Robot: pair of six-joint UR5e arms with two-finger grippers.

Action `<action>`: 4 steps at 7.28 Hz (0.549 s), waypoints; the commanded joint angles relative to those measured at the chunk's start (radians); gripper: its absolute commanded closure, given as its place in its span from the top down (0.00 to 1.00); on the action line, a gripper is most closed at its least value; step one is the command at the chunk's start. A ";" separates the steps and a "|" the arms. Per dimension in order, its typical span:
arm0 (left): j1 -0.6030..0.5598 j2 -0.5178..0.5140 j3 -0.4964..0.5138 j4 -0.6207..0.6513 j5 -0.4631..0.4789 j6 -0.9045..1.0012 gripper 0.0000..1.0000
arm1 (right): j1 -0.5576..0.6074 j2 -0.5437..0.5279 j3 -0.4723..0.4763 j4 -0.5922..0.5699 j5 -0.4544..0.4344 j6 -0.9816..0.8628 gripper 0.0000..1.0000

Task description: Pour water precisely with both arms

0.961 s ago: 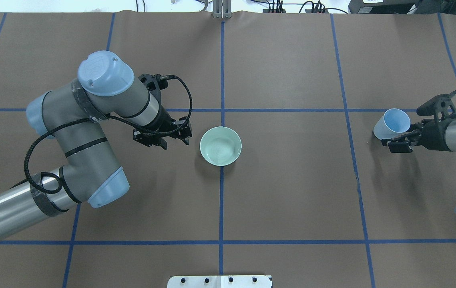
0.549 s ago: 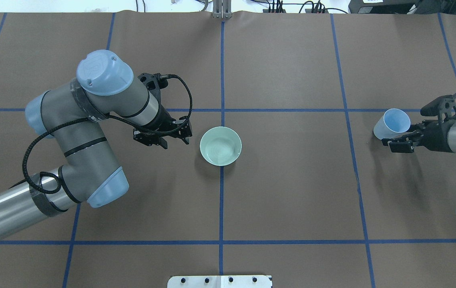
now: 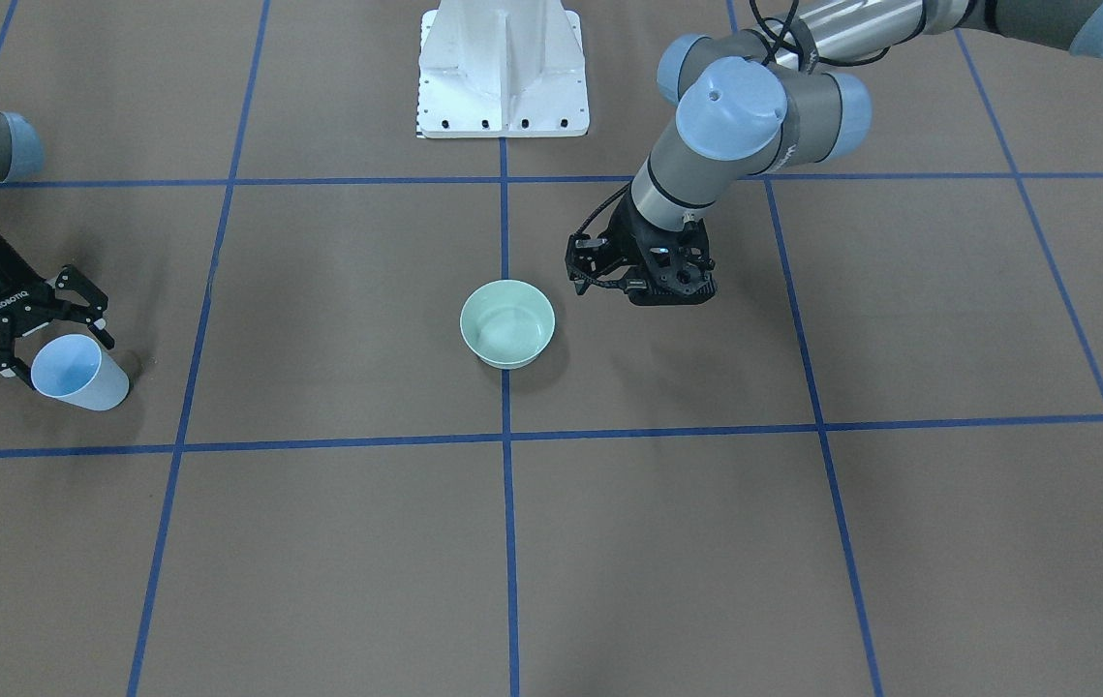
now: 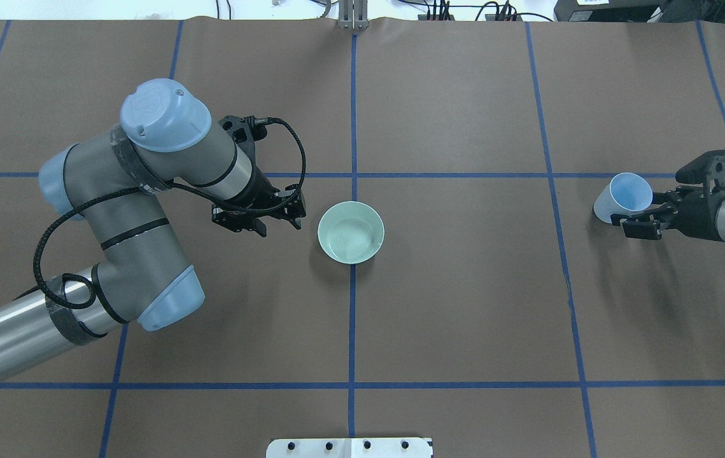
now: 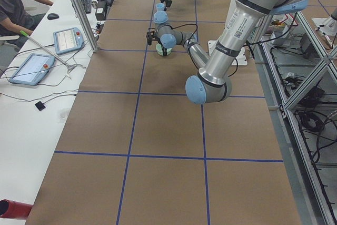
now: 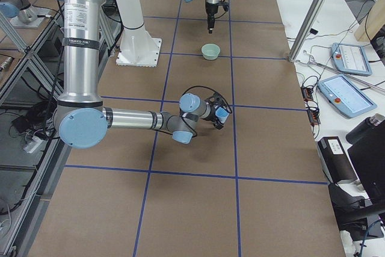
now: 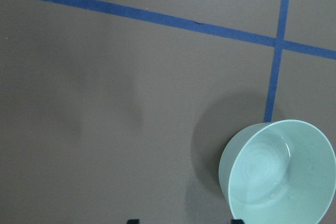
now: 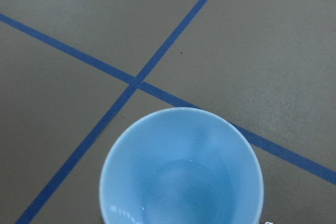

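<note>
- Brown paper covers the tabletop (image 4: 464, 305) beneath the left end effector (image 4: 276, 224) and the right end effector (image 4: 639, 215), crossed by a grid of blue tape lines (image 4: 352, 331).
- A white bolted pedestal (image 3: 503, 68) stands back from both end effectors, between them sideways.
- Across the tabletop from the left end effector runs a white desk (image 5: 31, 109) carrying two touch-screen pendants (image 5: 67, 39), a keyboard (image 5: 84, 1) and cables.
- An aluminium post (image 5: 79, 9) rises at the desk's edge.
- A person (image 5: 13, 3) sits there.

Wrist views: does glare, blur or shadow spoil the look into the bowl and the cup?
Left wrist view: sharp, even light; the green bowl throws a soft shadow to its left, only small glints on its inner wall. Right wrist view: the blue cup is in focus, tiny glints low on its inside, no washed-out patch. Overhead view: soft shadows on the brown table.
</note>
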 commanded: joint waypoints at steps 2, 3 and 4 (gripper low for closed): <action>0.000 0.002 0.000 0.000 0.000 0.001 0.66 | -0.001 0.013 -0.001 0.001 -0.015 0.000 0.99; 0.000 0.002 0.000 0.000 0.000 0.001 0.66 | -0.001 0.013 0.000 0.001 -0.014 0.000 0.98; 0.000 0.009 0.000 0.000 0.000 0.001 0.66 | -0.003 0.015 -0.001 0.001 -0.014 0.000 0.98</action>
